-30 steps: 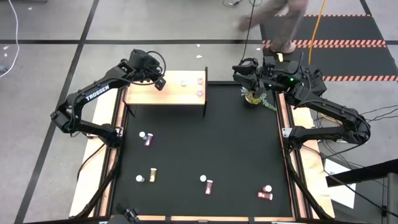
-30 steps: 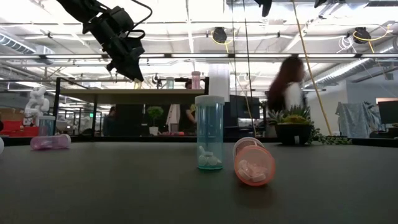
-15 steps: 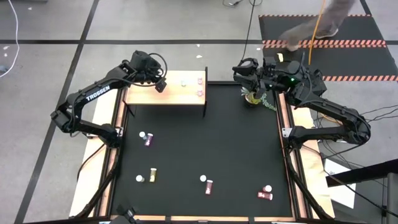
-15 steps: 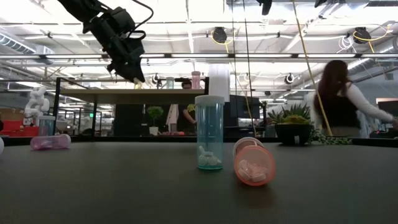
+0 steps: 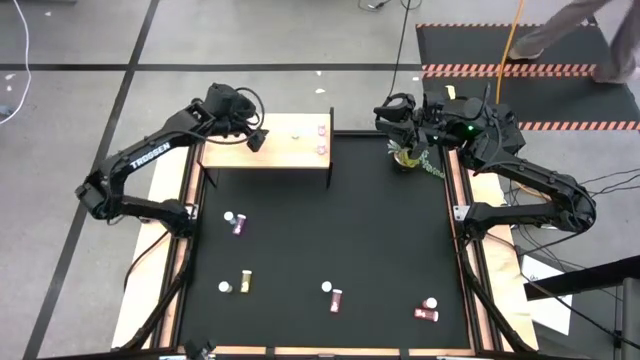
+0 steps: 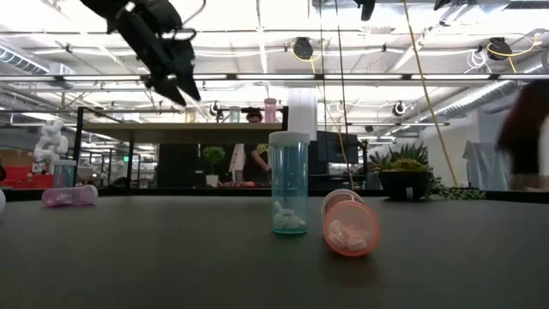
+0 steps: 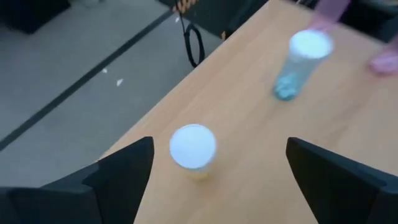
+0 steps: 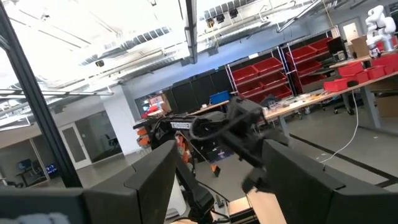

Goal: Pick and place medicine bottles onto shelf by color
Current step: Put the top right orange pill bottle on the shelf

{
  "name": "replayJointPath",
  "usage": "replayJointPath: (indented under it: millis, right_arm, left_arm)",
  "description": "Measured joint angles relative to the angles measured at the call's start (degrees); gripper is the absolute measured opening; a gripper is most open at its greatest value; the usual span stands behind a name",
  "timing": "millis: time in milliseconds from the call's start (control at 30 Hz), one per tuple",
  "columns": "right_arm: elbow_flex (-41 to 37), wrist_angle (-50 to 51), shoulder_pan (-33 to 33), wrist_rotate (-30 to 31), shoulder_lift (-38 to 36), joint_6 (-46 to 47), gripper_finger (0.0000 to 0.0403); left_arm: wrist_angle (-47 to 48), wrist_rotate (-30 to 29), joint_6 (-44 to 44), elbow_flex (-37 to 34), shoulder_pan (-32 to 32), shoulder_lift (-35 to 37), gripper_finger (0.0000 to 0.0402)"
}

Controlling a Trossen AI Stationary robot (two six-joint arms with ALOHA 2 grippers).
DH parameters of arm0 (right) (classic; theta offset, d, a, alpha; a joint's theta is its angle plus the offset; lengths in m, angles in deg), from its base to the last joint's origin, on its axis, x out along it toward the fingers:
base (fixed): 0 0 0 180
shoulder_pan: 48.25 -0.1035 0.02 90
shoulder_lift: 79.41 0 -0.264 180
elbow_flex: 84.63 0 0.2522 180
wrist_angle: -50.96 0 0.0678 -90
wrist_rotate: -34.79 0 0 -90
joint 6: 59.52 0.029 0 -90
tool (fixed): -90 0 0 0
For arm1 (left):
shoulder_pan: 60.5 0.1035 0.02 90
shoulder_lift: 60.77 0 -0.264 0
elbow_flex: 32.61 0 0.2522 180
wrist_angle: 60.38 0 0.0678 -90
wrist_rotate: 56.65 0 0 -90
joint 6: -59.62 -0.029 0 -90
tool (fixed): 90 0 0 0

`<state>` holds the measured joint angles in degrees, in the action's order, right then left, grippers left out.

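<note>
On the pale shelf (image 5: 285,148) a yellow bottle (image 7: 193,151) stands between the left end effector's (image 7: 211,168) spread fingers.

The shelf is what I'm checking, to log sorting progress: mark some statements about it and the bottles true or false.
1. A yellow bottle stands upright on the shelf between the open fingers of the left gripper. True.
2. The right gripper hovers over the shelf. False: it waits at the table's far right corner, by the plant.
3. Every bottle is shelved. False: several lie on the black table.
4. A blue-teal bottle stands on the shelf. True.
</note>
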<state>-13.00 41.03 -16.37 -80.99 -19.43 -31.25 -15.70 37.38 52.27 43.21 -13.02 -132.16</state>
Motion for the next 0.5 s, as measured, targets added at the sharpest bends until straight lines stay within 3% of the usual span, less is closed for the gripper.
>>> replayJointPath:
  millis: [267,500]
  right_arm:
    - [0.0,0.0,0.0,0.7,0.0,-0.2,0.0235]
    - [0.0,2.0,-0.2,3.3,0.0,-0.1,0.0235]
  left_arm:
    - [9.0,0.0,0.8,6.4,-3.9,10.2,0.036]
    - [18.9,-2.9,5.3,16.8,-11.7,11.9,0.036]
